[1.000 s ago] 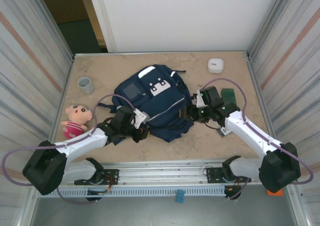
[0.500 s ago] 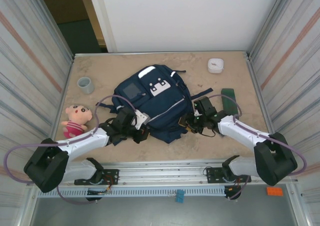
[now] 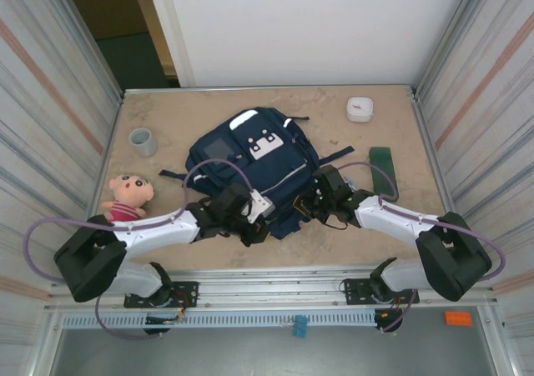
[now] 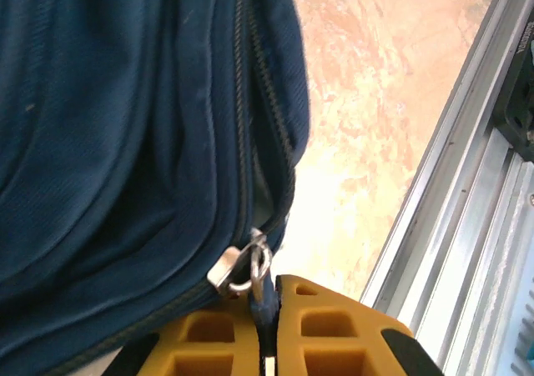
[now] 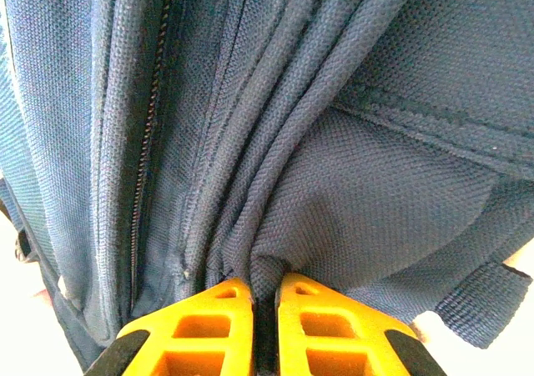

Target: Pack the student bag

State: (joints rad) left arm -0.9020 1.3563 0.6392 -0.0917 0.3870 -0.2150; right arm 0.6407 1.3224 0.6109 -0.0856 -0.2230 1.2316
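So, down by the near edge of the worktop (image 3: 392, 134), both arms reach in to the bottom end of the student bag (image 3: 250, 163). The left pincer (image 4: 267, 297) is closed tight on the zip pull (image 4: 259, 263), a little dark tab hanging off a metal ring at the slider, right at the bag's near corner. The right pincer (image 5: 265, 288) is clamped shut too, with a bunched fold of the bag's fabric squeezed between its orange fingers (image 5: 209, 326), just beside a zip line.

The bag lies flat around the middle of the worktop, turned a bit, with its top end pointing toward the far edge. It's navy woven fabric with a thin pale stripe running across the front pocket. There are white-grey patches (image 3: 269, 145) up near the top and dark straps sticking out on both sides.

Over by the left edge sits a pink plush doll (image 3: 125, 197), and further back a grey cup (image 3: 143, 141). On the right, a flat dark green thing (image 3: 384, 167) lies just past the right arm. A small white container (image 3: 360, 108) sits near the far right corner.
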